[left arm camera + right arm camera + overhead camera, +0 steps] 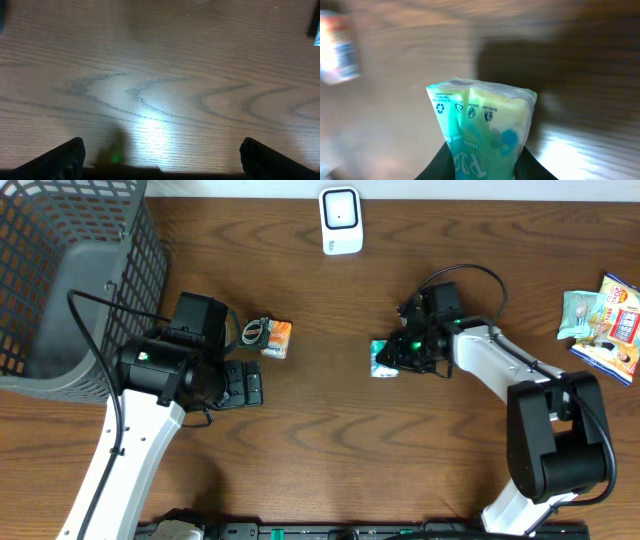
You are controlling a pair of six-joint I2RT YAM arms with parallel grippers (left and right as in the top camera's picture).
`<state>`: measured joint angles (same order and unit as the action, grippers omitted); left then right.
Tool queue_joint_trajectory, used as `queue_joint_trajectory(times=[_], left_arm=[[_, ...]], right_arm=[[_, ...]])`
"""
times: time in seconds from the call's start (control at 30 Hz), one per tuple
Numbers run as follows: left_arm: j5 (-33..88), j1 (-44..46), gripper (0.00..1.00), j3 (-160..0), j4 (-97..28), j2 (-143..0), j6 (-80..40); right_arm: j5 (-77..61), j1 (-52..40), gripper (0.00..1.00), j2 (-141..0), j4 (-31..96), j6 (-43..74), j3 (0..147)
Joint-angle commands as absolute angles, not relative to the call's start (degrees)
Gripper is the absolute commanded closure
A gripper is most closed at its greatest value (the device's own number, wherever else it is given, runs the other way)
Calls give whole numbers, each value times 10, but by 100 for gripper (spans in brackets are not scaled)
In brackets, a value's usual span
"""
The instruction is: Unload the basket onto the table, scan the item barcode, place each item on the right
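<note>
Now: right gripper pinching the packet, left gripper wide over the table

Your right gripper (482, 161) has its fingers (437, 167) set narrow. They clamp the lower end of a green-and-white packet (480, 120). The packet stands up between them in the wrist view, with recycling marks printed near its top edge. The background in that view is smeared, so don't read detail from it.

From overhead you see that gripper pointing left, with the packet at its tip. That puts the packet right of the table's middle, nearer you and to the right of the white scanner (340, 221). The scanner sits at the far edge, well apart from the packet. You can't tell from these views whether the packet is touching the wood or just above it.

Your left gripper (160, 169) has its fingers spread wide at the bottom corners of its wrist view. Between them is table (165, 65) wood with a glare patch and a small green glow.

Overhead, the left gripper sits left of centre, just beside a small orange box (279, 338) with a coiled bit on its left side. The grey basket (60, 270) fills the far left corner, near the left arm. A few snack bags (606, 327) lie at the right edge, well apart from the right gripper.
</note>
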<state>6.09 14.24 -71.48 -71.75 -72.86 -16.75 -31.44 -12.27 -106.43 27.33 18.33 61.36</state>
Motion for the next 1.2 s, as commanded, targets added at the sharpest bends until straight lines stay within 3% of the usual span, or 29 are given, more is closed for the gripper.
queue_joint_trajectory(times=[0.0, 0.17, 0.37, 0.6, 1.17], left_arm=[[66, 140, 2, -713, -719, -730, -173], [66, 140, 2, -713, -719, -730, -173], [66, 140, 2, -713, -719, -730, -172], [66, 140, 3, -713, -719, -730, -173], [66, 140, 2, -713, -719, -730, -173]], right_arm=[[-517, -104, 84, -1052, 270, 118, 616], [-699, -93, 99, -1052, 241, 100, 615], [-827, -93, 99, -1052, 183, 101, 615], [-893, -93, 99, -1052, 133, 140, 615], [-886, -75, 99, -1047, 90, 197, 615]])
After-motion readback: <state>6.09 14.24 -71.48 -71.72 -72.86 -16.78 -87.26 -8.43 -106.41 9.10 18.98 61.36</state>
